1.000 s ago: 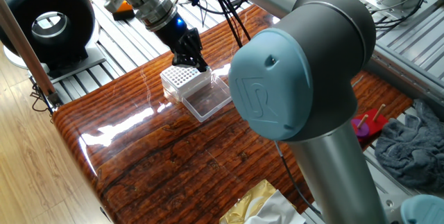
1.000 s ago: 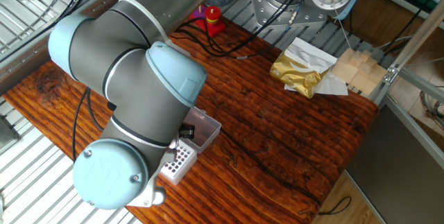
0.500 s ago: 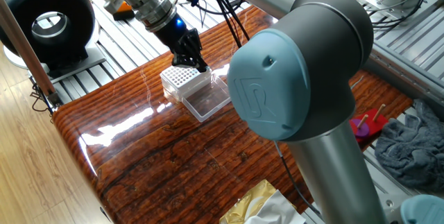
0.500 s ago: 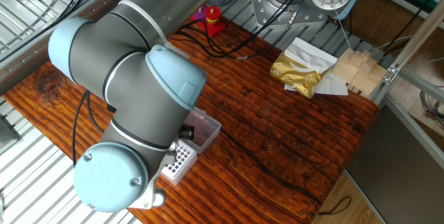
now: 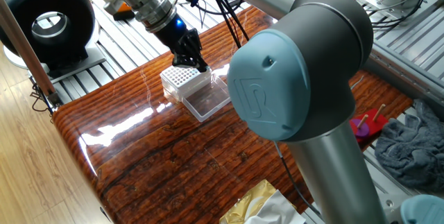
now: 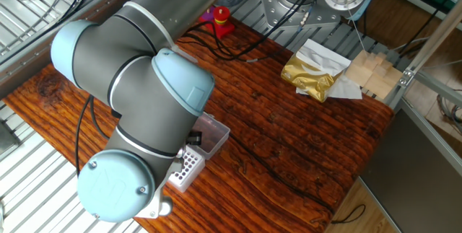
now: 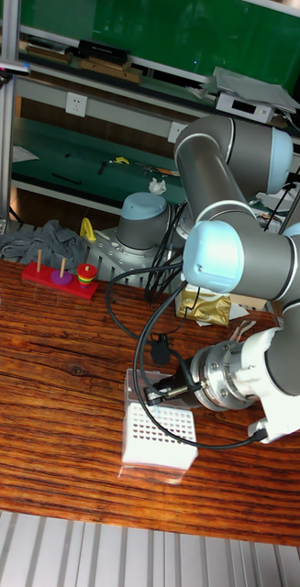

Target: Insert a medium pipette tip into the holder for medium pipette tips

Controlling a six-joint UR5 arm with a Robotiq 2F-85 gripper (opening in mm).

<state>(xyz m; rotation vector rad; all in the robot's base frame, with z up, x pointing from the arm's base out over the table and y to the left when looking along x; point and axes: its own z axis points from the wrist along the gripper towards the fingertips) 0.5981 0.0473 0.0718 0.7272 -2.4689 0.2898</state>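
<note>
Under the claw (image 5: pixel 198 63), whose state I cannot tell, sits the clear, white-gridded holder (image 5: pixel 182 78), lid open

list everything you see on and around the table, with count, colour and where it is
holder for medium pipette tips: 1, clear box with white hole grid, lid open beside it, near table edge
gold foil bag: 1, gold, far end of table
ring stacking toy: 1, red base with coloured rings, table edge
grey cloth: 1, grey, off the table
black round fan: 1, black, beside table
arm: 1, grey with blue caps
gripper: 1, black, over the holder's grid
</note>
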